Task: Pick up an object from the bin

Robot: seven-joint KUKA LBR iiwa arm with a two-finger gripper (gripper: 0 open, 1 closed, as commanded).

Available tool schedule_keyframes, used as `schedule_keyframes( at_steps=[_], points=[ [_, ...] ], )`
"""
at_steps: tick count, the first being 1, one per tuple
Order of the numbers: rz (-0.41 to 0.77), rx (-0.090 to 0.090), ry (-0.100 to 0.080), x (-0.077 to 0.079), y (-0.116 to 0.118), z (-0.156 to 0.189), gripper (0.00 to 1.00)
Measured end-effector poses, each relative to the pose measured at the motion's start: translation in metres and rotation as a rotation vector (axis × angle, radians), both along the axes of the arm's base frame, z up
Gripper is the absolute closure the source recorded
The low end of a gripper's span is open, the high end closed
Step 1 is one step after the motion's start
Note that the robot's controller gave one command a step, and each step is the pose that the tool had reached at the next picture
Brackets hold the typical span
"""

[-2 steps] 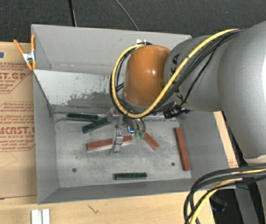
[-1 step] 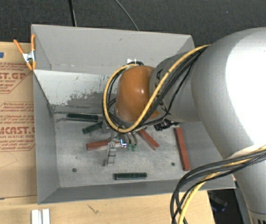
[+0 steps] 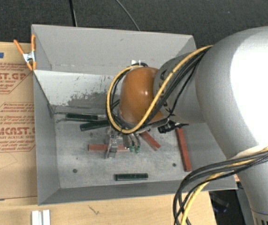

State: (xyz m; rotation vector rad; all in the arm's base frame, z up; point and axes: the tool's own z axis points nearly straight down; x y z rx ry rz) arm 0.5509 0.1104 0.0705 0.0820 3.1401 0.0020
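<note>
The large silver arm reaches in from the right and bends down at its orange wrist cover. Black and yellow cables loop around the cover. Below it, the gripper points downward, lowered deep.

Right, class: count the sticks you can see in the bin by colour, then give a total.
Green sticks: 3
Red sticks: 3
Total: 6 in view; the arm hides part of the bin.
</note>
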Motion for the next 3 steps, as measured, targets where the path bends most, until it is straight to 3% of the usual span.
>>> schedule_keyframes(
  at_steps=[3],
  points=[
    [0.000,-0.001,0.004,-0.0012,-0.0001,0.0046,1.00]
  ],
)
